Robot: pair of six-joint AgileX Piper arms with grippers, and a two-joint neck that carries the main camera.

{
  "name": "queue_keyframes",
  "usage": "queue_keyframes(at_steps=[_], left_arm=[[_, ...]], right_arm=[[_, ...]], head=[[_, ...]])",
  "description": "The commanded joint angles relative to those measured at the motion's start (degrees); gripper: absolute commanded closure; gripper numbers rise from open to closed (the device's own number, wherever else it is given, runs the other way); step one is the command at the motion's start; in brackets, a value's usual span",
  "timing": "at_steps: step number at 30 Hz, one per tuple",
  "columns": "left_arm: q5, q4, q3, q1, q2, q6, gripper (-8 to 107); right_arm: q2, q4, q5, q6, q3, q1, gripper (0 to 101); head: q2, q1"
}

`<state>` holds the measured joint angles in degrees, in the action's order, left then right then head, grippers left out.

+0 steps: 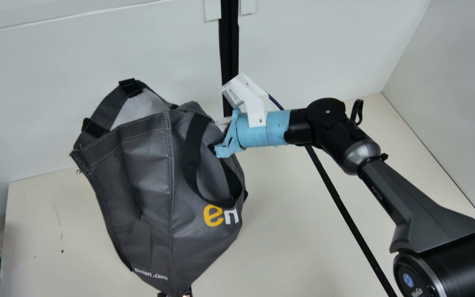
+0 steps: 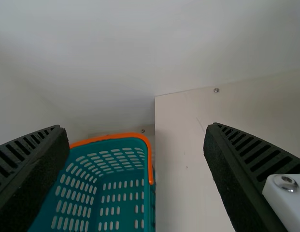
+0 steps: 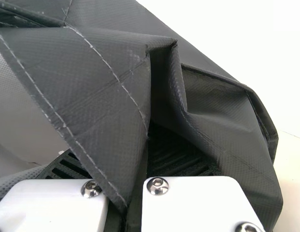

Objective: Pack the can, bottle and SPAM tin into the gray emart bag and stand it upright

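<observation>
The gray emart bag (image 1: 149,198) is seen tilted over the bench (image 1: 295,231), its upper side gripped by the right pincer (image 3: 123,166), which is clamped on a fold of the fabric. By that hold, it seems, the limp wall is kept raised so that the bag can be stood upright; whether its base is borne by the bench cannot be told, nor what is carried inside. The left pincer (image 2: 135,129) is held apart and empty, facing the bench's edge and the teal basket (image 2: 111,137), presumably kept free for steadying. If the fold were released too soon, the bag might slump.
</observation>
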<state>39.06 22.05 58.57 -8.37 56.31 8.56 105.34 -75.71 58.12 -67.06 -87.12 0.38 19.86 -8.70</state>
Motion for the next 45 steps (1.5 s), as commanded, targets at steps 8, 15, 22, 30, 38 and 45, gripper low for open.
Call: queue_keyframes(at_steps=[8, 15, 22, 30, 38, 45], left_arm=[[0.01, 0.17, -0.4, -0.27, -0.29, 0.81, 9], [0.01, 0.17, -0.4, -0.27, -0.29, 0.81, 9], [0.01, 0.17, -0.4, -0.27, -0.29, 0.81, 9], [0.01, 0.17, -0.4, -0.27, -0.29, 0.81, 9], [0.01, 0.17, -0.4, -0.27, -0.29, 0.81, 9], [0.01, 0.17, -0.4, -0.27, -0.29, 0.81, 9]], right_arm=[[0.0, 0.0, 0.0, 0.0, 0.0, 0.0, 101], [-2.42, 1.63, -0.17, 1.49, 0.66, -0.42, 101], [-3.33, 7.17, -0.55, 2.72, -0.97, -2.11, 101], [-4.71, 11.77, -1.91, 3.84, -1.66, -5.13, 101], [-6.39, 15.89, -3.36, 5.29, -2.34, -8.82, 101], [-7.6, 20.32, -4.26, 6.69, -3.47, -12.28, 101]], head=[[0.14, -1.3], [0.14, -1.3], [0.14, -1.3], [0.14, -1.3], [0.14, -1.3], [0.14, -1.3]])
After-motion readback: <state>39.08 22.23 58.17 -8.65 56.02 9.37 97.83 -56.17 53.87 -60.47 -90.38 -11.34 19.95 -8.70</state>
